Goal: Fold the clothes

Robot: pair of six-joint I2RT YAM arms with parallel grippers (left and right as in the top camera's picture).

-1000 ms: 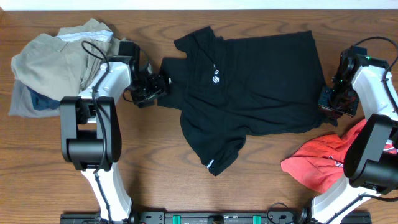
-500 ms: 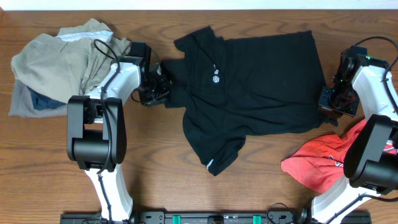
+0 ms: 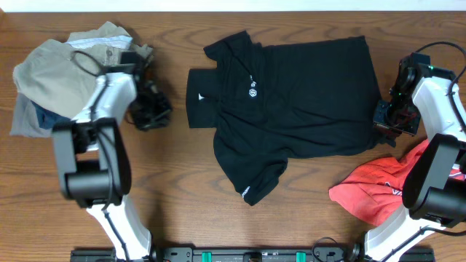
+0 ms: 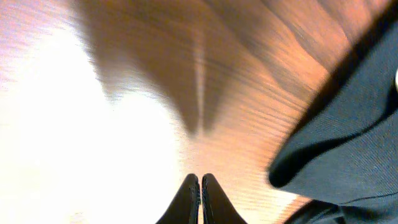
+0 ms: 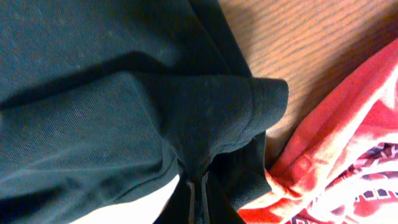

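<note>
The black collared shirt (image 3: 291, 102) lies spread across the middle of the table, white chest logo up, its left sleeve (image 3: 200, 98) flat beside the collar. My left gripper (image 3: 162, 116) hovers over bare wood just left of that sleeve, fingers pressed together with nothing between them (image 4: 200, 186); the sleeve edge (image 4: 348, 143) shows to its right. My right gripper (image 3: 386, 120) is shut on the shirt's right edge, a fold of black cloth (image 5: 205, 118) pinched between its fingers (image 5: 198, 190).
A heap of khaki and blue garments (image 3: 58, 73) lies at the back left, close behind the left arm. A crumpled red printed tee (image 3: 378, 189) lies at the front right, touching the pinched shirt edge (image 5: 336, 168). Bare wood fills the front left.
My left gripper has gone from open at the sleeve to shut, then drawn back leftward empty, leaving the sleeve flat. The right gripper and the shirt edge it holds have not moved.
</note>
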